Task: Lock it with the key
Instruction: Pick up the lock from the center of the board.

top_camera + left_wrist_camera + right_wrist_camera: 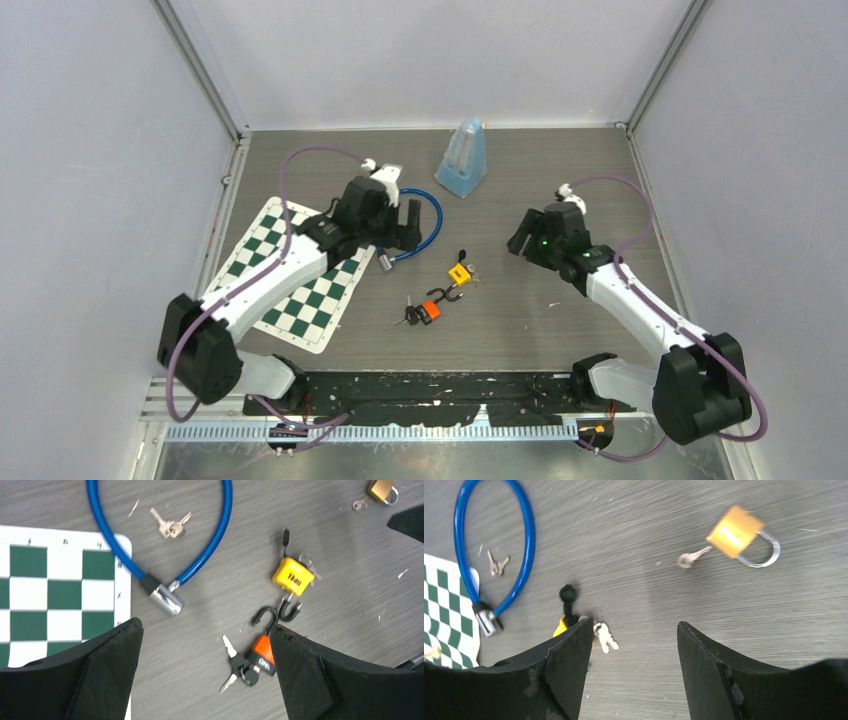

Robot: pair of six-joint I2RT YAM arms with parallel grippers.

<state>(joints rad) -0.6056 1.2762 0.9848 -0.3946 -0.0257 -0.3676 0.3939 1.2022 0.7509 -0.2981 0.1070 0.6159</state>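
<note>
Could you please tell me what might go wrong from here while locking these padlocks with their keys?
1. The yellow padlock and orange padlock lie with their shackles close together, so lifting one could bump the other.
2. The loose keys sit inside the loop of the blue cable lock, away from any padlock, so a mismatched key could get picked.
3. The brass padlock has a small key lying flat, which a pinch may push away rather than grasp.
</note>
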